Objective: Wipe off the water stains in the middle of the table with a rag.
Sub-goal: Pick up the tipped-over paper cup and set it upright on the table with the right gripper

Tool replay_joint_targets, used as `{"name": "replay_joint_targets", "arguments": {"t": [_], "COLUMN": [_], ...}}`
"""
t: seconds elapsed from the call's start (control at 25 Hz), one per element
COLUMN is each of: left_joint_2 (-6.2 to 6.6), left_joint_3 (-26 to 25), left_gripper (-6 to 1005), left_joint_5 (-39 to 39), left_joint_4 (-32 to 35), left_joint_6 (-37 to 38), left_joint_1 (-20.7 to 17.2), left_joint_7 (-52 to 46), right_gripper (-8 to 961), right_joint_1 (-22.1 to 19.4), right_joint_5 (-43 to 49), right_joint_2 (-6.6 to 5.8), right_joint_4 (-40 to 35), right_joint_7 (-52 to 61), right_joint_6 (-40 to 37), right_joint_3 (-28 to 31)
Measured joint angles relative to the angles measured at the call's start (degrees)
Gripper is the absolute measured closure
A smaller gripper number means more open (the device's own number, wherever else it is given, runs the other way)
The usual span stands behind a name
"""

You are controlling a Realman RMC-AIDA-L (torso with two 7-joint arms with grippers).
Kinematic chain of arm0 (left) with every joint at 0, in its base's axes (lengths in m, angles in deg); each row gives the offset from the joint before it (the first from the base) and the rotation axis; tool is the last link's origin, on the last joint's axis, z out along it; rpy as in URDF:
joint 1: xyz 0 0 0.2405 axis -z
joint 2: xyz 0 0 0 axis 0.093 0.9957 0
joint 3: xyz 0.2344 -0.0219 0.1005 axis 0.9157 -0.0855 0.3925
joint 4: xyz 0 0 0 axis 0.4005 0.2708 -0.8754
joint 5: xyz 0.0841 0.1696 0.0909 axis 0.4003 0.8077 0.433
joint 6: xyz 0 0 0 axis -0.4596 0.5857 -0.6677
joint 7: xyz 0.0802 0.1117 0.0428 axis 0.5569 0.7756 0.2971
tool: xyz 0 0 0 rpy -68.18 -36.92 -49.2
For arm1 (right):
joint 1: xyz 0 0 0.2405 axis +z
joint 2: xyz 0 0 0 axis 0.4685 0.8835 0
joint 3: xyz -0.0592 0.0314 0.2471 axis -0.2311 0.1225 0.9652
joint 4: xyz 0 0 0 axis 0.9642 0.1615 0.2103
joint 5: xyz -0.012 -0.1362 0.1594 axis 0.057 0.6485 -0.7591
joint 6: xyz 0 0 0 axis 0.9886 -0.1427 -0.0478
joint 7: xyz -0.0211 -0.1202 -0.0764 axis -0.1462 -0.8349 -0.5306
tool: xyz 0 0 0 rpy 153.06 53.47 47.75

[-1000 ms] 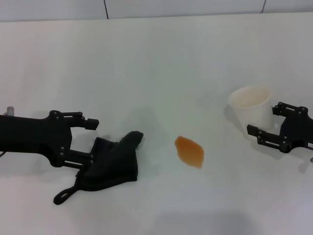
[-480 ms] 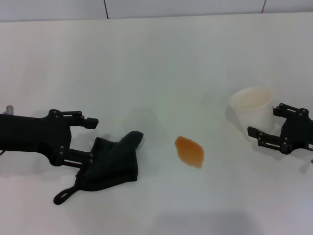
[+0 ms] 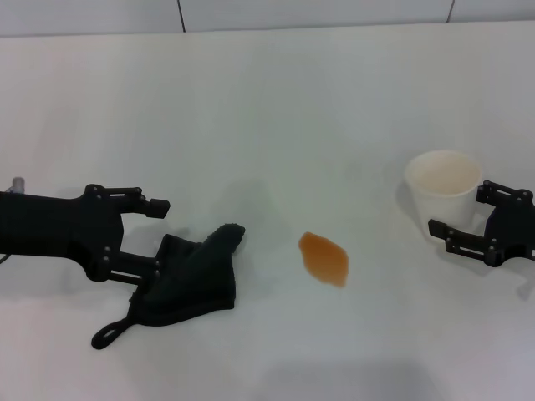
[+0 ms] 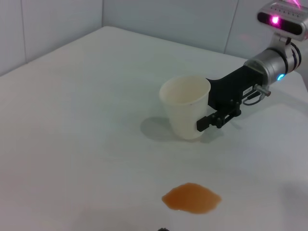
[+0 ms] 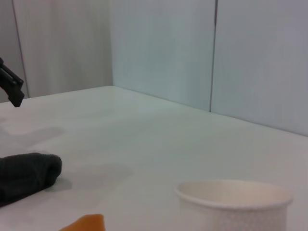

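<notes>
The surface (image 3: pixel 276 109) is white and flat and carries three items: the rag (image 3: pixel 188 280), the stain (image 3: pixel 323 257) and a cup (image 3: pixel 441 190). The stain is an orange-brown translucent patch near the middle of the surface, between the rag on the robot's left and the cup on its right, apart from both. The rag is a crumpled black cloth with a thin loop (image 3: pixel 111 332) trailing from its near left corner. The left tool (image 3: pixel 155 238) is held above the left of the surface with its two fingers spread; the near finger (image 3: pixel 134 267) appears over the left edge of the rag, and the far finger (image 3: pixel 138 202) stands clear of it, so the cloth is not between them; whether the near finger presses on it cannot be told. The right tool (image 3: pixel 468 219) is at the right edge with its fingers parted, just beside the cup on its right side; in the left wrist view one finger (image 4: pixel 211 120) appears to touch the cup wall. The cup stands upright.
</notes>
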Motion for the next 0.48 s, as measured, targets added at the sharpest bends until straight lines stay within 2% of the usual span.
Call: {"name": "replay_joint_targets", "arguments": {"t": [0.48], "left_joint_2": [0.00], "left_joint_3": [0.00], "left_gripper": [112], "left_joint_5": [-0.13], "left_joint_4": [0.00], "left_joint_6": [-0.04], "left_joint_1": [0.07], "left_joint_7": [-0.14], "right_gripper": [205], "right_joint_1": [-1.03], "right_joint_5": [0.71], "right_joint_2": [-0.18], "right_joint_4": [-0.23], "right_joint_7": [1.32], "right_joint_6": [-0.83], "right_joint_3": [0.51]}}
